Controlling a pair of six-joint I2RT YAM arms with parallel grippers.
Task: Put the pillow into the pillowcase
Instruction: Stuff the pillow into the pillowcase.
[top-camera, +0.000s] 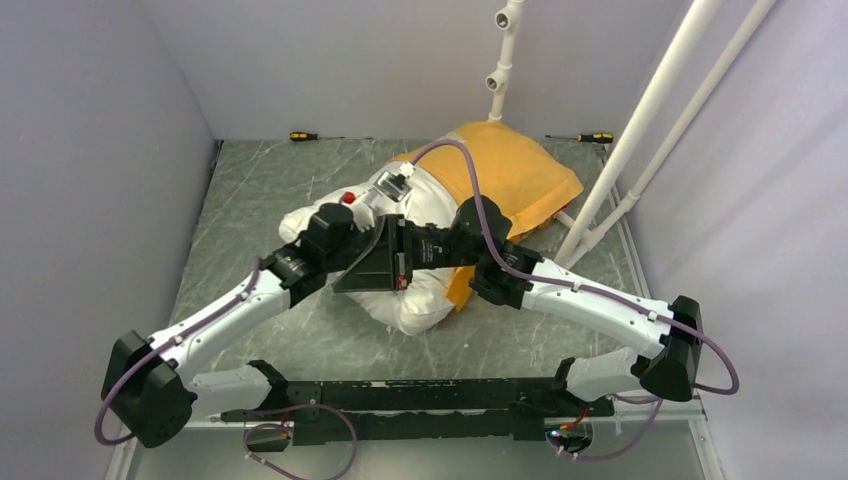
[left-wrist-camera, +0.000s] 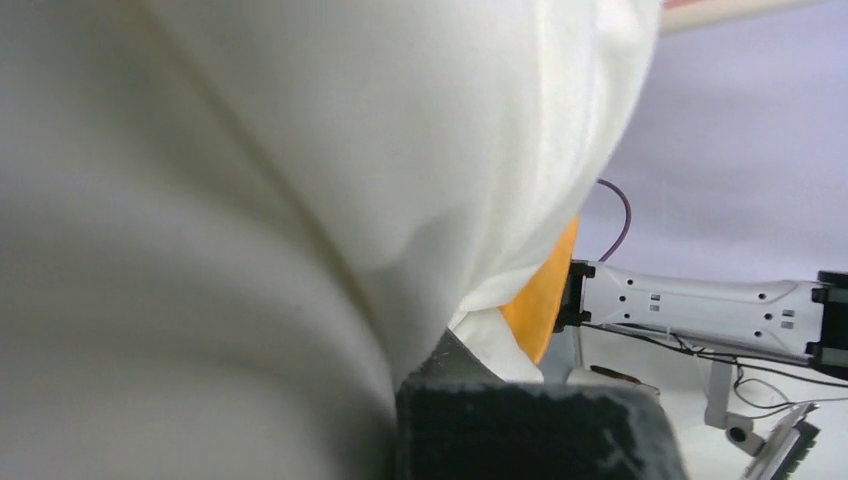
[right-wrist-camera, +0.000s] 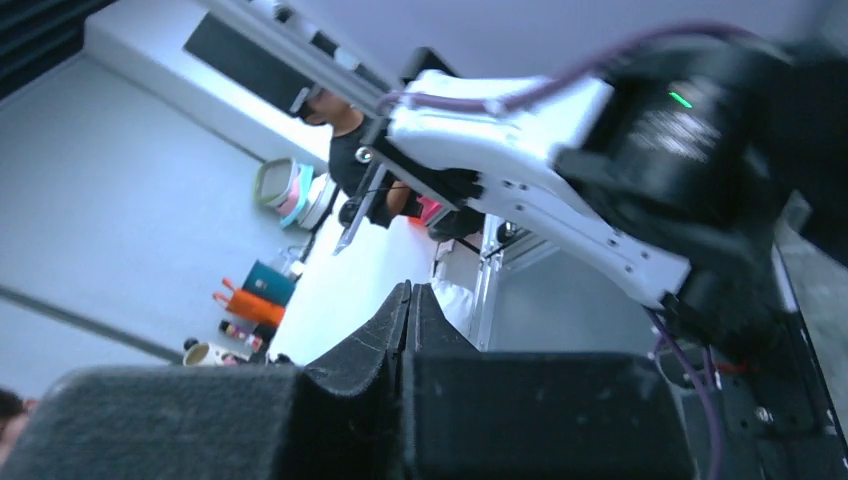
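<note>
The white pillow (top-camera: 420, 290) lies mid-table, its far end inside the orange-yellow pillowcase (top-camera: 510, 175). My left gripper (top-camera: 345, 225) is over the pillow's middle. In the left wrist view it (left-wrist-camera: 445, 365) is shut on a fold of pillow (left-wrist-camera: 300, 200) fabric, with only one dark finger (left-wrist-camera: 540, 435) showing and the pillowcase (left-wrist-camera: 545, 300) edge just behind. My right gripper (top-camera: 355, 275) hangs over the pillow's near side. Its jaws (right-wrist-camera: 412, 295) are pressed together with nothing between them, pointing away from the fabric.
Two screwdrivers (top-camera: 305, 135) (top-camera: 595, 137) lie along the back edge. White pipes (top-camera: 650, 110) slant down to the table right of the pillowcase, and another pipe (top-camera: 505, 50) stands behind it. Grey walls close in the left, back and right sides.
</note>
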